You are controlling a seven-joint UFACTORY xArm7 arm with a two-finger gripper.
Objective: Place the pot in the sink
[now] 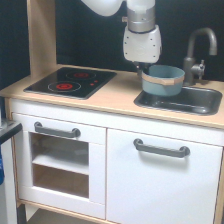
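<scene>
The blue-grey pot [163,81] with a tan band around its rim is at the left end of the dark grey sink [197,103], its base about level with the sink's rim. My gripper [142,71] comes down from above and is shut on the pot's left rim. The fingertips are mostly hidden behind the pot. I cannot tell whether the pot's base touches the basin.
A curved grey faucet [199,44] stands behind the sink, just to the exterior view's right of the pot. A black stove plate [71,82] with red rings lies on the wooden counter [117,95] at the left. White cabinet doors with grey handles are below.
</scene>
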